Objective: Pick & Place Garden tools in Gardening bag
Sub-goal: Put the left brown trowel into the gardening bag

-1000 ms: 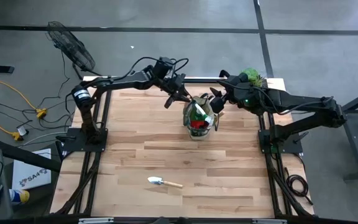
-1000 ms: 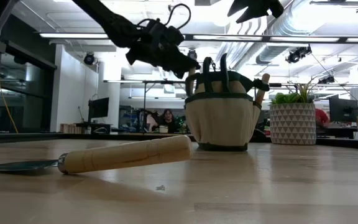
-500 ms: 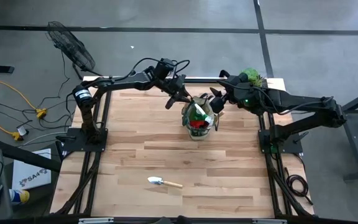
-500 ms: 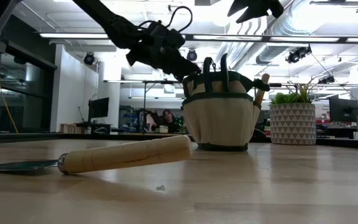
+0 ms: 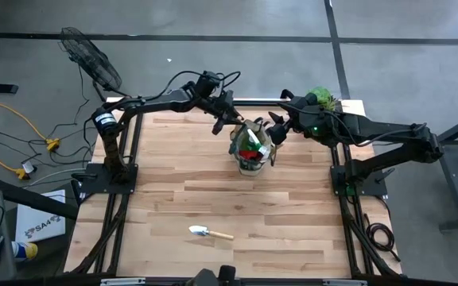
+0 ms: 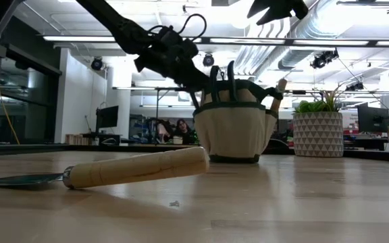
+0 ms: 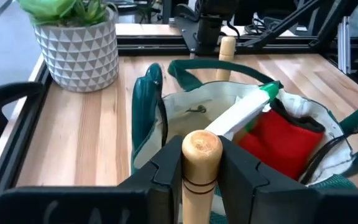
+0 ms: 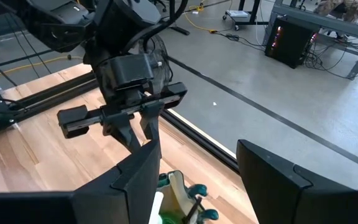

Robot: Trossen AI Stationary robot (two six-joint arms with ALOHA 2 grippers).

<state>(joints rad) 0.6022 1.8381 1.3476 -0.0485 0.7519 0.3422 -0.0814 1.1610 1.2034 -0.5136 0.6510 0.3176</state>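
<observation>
The gardening bag stands at the middle of the table's far half, tan with dark green trim. Inside it I see a red item, a white and green spray bottle and green-handled tools. My left gripper is at the bag's left rim, shut on a wooden-handled tool. Open and empty, my right gripper hangs just right of the bag and above it. A wooden-handled trowel lies flat on the near part of the table. My left gripper pinches the wooden handle just below its rounded free end between its two fingers. The fingers slant down from the table's far left and lie across the handle. The handle stands upright at the bag's rim; its lower part is hidden below the fingers.
A green plant in a pale patterned pot stands at the table's far right corner, behind the right arm. Another wooden handle sticks up at the bag's right side. The wide middle of the table lies between the bag and the trowel.
My left gripper has gone a little toward the bag and down, keeping hold of the wooden handle. The bag has shifted slightly toward the table's left and leans that way at its top.
</observation>
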